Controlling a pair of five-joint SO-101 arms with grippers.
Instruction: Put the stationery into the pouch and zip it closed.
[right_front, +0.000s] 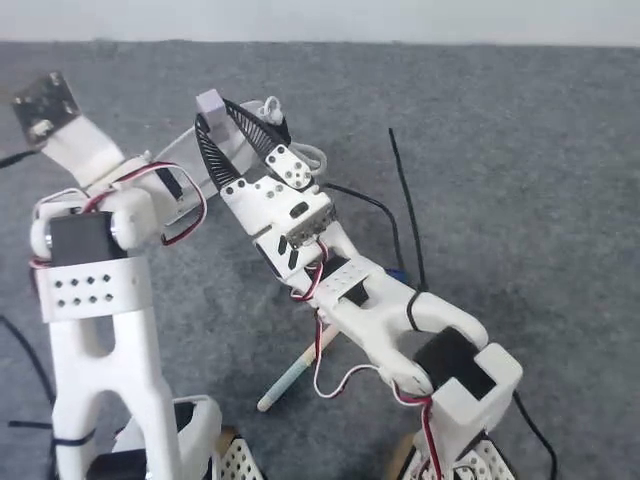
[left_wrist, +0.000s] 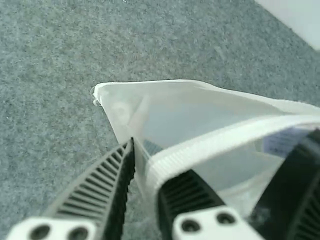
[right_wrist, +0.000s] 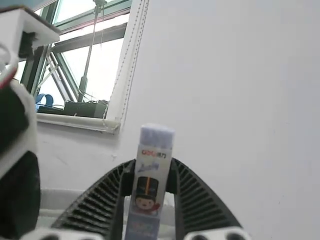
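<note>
**A:** High view first: what is gripped, and why is it kept so high?

**B:** An eraser (right_front: 210, 101) is clenched in the right end effector (right_front: 218, 112). It is raised well off the bench (right_front: 520, 150) and near the pouch (left_wrist: 200, 115), presumably so that it can be brought over the mouth and not pushed in from the side. A pen (right_front: 295, 375) is seen lying on the bench, well apart from the pouch, on the side of the arm bases. It is judged to be not yet packed.

**A:** And the left wrist view?

**B:** The pouch rim is pinched between the ribbed fingers of the left end effector (left_wrist: 147, 160), with the white zipper tape (left_wrist: 215, 142) lifted. The mouth appears to be held open that way, as a steady target for the other arm. Whether the pouch's far corner touches the bench cannot be told.

**A:** The right wrist view?

**B:** The eraser is shown upright between the fingers, its top standing clear of the tips, so a clean release is allowed for. A wall (right_wrist: 240, 90) and a window (right_wrist: 75, 75) are seen behind it, so the end effector is judged to be tilted upward, away from the pouch. A turn down toward the pouch mouth would be needed before letting go. The zip is judged undone.
</note>
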